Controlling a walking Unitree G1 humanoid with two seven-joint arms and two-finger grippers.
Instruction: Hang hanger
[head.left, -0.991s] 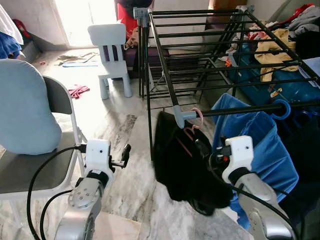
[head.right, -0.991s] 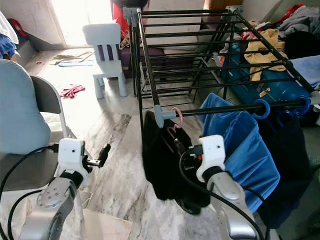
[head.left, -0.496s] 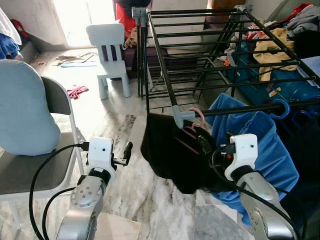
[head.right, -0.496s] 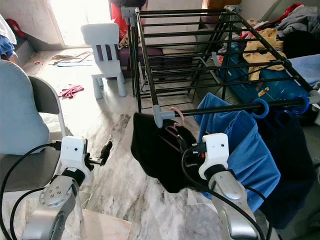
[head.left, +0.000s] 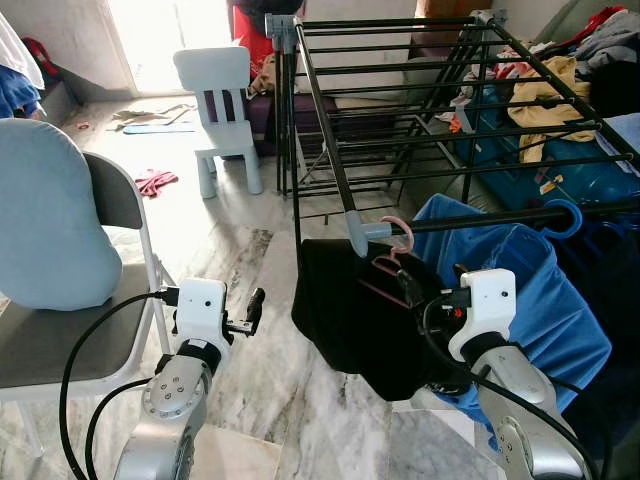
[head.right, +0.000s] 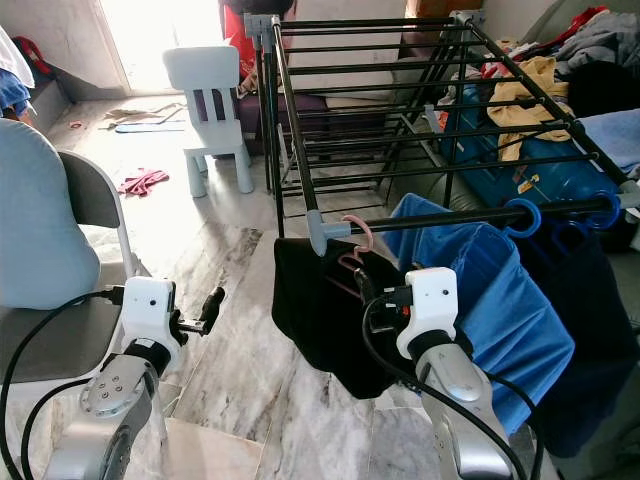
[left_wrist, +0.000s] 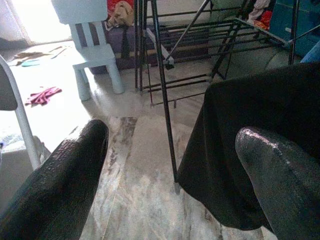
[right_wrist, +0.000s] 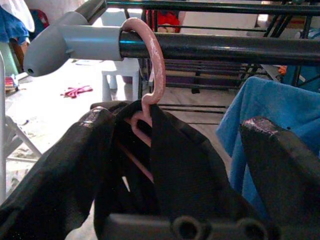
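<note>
One hanger (right_wrist: 150, 65): pink, hooked on rack rail (right_wrist: 210, 47)
Right gripper (right_wrist: 175, 160): below rail, fingers spread, empty
Left gripper (left_wrist: 165, 170): fingers spread, empty, well left of rail

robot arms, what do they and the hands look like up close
Both arms are silver metal with rounded joint housings, each ending in a boxy white wrist block. Thick black cables loop from the blocks back along the forearms. The left hand and right hand each have two long black fingers with a slightly textured surface, broad and rounded at the tips.

Black drying rack (head.left: 330, 140) bearing pink hanger (right_wrist: 152, 65), black garment (head.left: 350, 310), blue cloth (head.left: 530, 290).
</note>
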